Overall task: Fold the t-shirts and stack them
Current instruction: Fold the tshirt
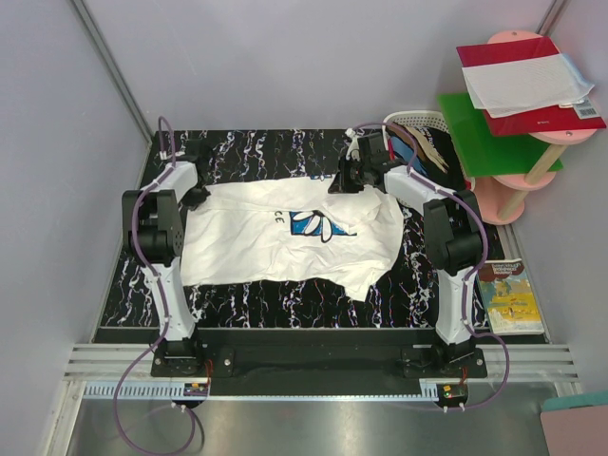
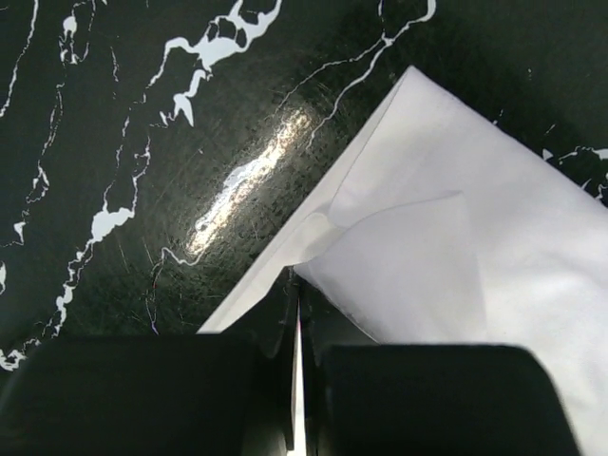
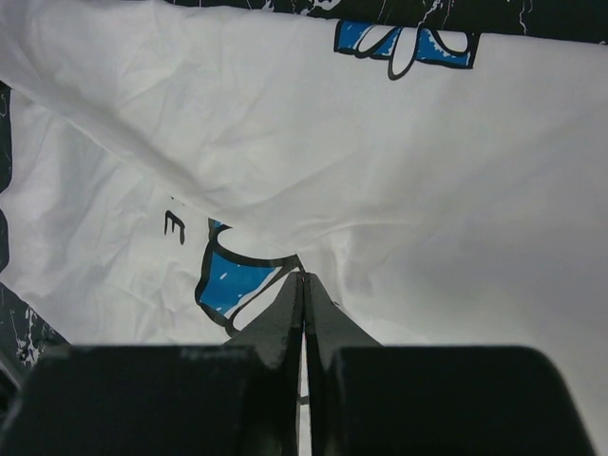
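Observation:
The large white t-shirt (image 1: 275, 242) with a blue daisy print (image 1: 318, 225) lies spread on the black marbled table, its right part folded over. My left gripper (image 1: 197, 195) is at the shirt's far left corner. In the left wrist view the gripper (image 2: 298, 285) is shut on the edge of the white cloth (image 2: 494, 247). My right gripper (image 1: 353, 180) is at the shirt's far edge near the print. In the right wrist view the gripper (image 3: 304, 277) is shut on a pinch of white cloth (image 3: 427, 171) beside the blue print (image 3: 233, 280). Dark and tan clothes (image 1: 423, 147) lie in the basket.
A white plastic basket (image 1: 418, 117) stands at the far right corner of the table. Beyond it is a green and pink shelf (image 1: 494, 133) with a red folder and white paper (image 1: 527, 81). A picture book (image 1: 513, 294) lies on the table's near right corner.

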You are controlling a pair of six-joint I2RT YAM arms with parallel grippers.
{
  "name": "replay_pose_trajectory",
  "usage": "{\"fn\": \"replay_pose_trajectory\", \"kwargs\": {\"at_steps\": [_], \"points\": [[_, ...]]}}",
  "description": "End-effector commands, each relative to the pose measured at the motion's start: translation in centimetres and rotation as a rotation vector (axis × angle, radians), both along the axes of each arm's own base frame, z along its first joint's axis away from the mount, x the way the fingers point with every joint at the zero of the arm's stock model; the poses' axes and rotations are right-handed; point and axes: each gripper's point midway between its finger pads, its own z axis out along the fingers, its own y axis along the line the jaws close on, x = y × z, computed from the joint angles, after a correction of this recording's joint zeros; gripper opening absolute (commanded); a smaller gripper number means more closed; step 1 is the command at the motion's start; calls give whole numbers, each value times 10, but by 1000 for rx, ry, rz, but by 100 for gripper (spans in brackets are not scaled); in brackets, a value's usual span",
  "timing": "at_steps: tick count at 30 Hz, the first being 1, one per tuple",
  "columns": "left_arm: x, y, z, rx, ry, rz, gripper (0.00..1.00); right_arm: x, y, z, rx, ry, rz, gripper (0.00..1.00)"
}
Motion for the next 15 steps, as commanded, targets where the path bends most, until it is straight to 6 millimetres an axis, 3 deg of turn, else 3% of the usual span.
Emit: {"fn": "replay_pose_trajectory", "kwargs": {"at_steps": [1,5,6,7,8,9,10,11,15], "points": [[-15,4,42,5,-99,40,0,-2,8,18,30,-43,24,4],[-48,2,46,-6,-100,60,0,-3,9,15,32,-34,28,4],[-53,0,44,-15,-89,55,8,-4,9,14,35,-29,30,4],[-62,-4,41,-59,-78,48,19,-4,9,13,36,-27,31,4],[-66,-8,39,-85,-78,47,37,-5,9,13,35,-27,33,4],[-68,-11,39,-111,-87,52,69,-5,10,12,37,-23,33,4],[-71,-18,45,-143,-106,39,88,-6,10,11,37,-20,34,4],[-72,-22,49,-156,-121,33,99,-6,10,11,37,-20,34,4],[-66,-31,85,-161,-235,-11,99,-6,8,4,28,-9,27,4]]}}
